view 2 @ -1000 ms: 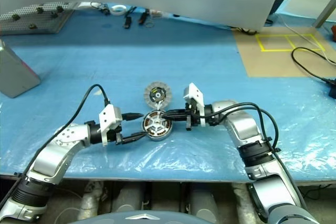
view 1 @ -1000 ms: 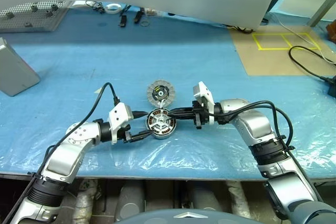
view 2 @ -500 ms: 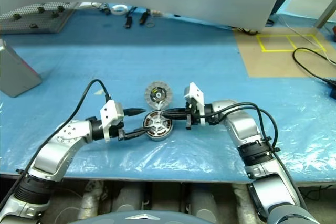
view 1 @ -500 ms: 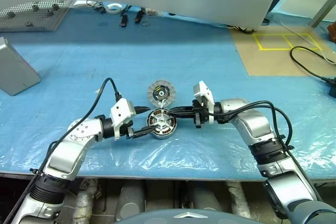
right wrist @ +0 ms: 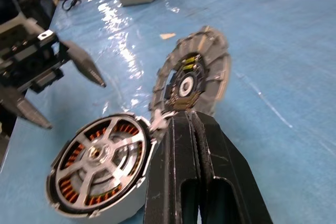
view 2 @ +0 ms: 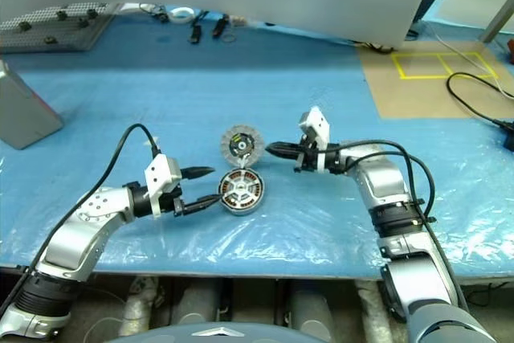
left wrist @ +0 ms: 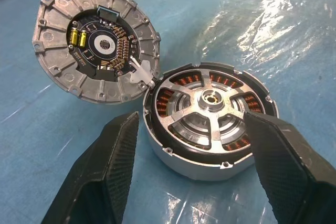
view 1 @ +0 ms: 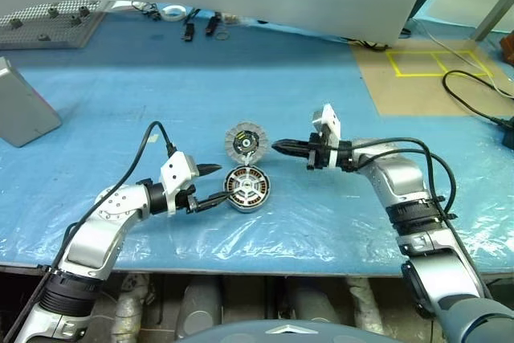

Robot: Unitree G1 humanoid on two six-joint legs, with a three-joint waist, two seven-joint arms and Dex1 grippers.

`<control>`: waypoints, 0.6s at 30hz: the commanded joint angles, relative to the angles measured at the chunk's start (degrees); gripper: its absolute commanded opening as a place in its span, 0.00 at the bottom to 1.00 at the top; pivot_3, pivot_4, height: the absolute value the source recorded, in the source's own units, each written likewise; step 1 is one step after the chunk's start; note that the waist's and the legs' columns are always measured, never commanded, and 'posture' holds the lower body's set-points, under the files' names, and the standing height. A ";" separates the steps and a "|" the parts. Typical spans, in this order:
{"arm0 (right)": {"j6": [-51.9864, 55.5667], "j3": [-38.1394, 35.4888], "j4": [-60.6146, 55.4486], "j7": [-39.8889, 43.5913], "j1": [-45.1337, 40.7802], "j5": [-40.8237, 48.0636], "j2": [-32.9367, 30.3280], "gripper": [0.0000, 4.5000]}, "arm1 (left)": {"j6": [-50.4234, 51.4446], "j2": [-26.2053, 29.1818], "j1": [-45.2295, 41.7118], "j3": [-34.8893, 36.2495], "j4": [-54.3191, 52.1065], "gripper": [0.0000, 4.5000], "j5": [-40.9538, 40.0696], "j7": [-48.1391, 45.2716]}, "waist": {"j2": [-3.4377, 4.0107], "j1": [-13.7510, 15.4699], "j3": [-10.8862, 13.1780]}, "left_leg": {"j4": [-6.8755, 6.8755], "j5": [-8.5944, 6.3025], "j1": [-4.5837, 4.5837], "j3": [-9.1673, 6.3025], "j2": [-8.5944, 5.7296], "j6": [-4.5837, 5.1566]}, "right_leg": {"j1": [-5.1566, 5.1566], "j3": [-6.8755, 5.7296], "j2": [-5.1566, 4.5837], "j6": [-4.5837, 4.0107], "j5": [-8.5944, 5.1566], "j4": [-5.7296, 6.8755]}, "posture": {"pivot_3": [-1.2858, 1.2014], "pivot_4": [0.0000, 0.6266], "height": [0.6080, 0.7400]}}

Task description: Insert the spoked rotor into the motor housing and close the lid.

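A blue plastic sheet point(view 1: 241, 86) covered the table; a grey box point(view 1: 22, 110) lay at its left, a brown board with yellow tape point(view 1: 434, 62) at its back right.

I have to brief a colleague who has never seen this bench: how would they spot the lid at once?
On the blue table cover, look at the middle, between the two grippers. The lid lies open just beyond the round motor housing, joined to it at the rim. Unlike the housing, with its copper windings and spoked rotor, it has a ribbed grey ring around a black centre with yellow parts.

Bright, even overhead light; white glare streaks the crinkled plastic sheet point(view 1: 265, 234) beside the motor housing point(view 1: 246, 187); soft shadows, wrist views slightly blurred.
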 commanded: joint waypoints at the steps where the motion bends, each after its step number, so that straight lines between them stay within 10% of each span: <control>1: -0.80 -3.34 3.43 -2.15 -2.83 0.97 0.93 0.00 | -2.17 -0.77 -0.18 -1.10 -0.41 0.74 -0.24 -1.08 | 0.00 0.05 0.00 | 0.00 0.01 -0.03 0.00 0.00 -0.01 | -0.02 0.00 0.00 0.00 0.00 0.00 | 0.52 0.24 1.00; 18: 8.32 -0.60 -12.96 6.29 6.53 5.33 -5.87 0.00 | -2.58 -1.20 -7.26 2.26 8.12 0.74 -0.15 0.62 | 0.00 0.68 0.00 | 0.05 0.01 -0.36 -0.01 0.00 0.01 | -0.34 -0.04 0.01 0.03 0.03 0.11 | 0.52 0.24 1.00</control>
